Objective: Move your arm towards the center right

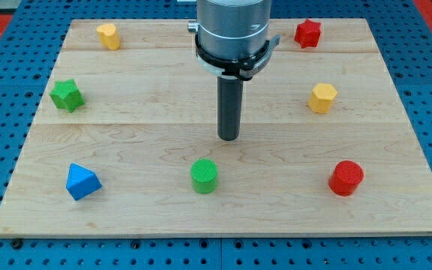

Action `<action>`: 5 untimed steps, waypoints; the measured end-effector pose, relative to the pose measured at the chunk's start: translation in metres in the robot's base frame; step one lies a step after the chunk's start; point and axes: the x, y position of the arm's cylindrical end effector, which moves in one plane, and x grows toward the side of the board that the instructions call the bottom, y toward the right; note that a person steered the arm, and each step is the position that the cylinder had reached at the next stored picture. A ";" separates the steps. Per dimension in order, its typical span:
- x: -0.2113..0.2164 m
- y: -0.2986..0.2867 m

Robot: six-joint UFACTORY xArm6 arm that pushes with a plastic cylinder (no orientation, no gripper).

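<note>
My tip (229, 139) is the bottom end of a straight dark rod, so it has nothing to open, close or pinch with, and it touches no block. It sits near the middle of the light wooden board (126, 142). Just below it is the green round block (205, 175). The place I want, the middle of the view's right side, is bare wood between the yellow six-sided block (322, 98) above and the red round block (346, 178) below. I think the best way is a slow, straight slide to the right, staying between those two so neither gets bumped. The red star block (307, 34), yellow block (108, 36), green star block (67, 95) and blue pointed block (82, 181) are well away.
</note>
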 end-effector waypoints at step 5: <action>-0.002 0.075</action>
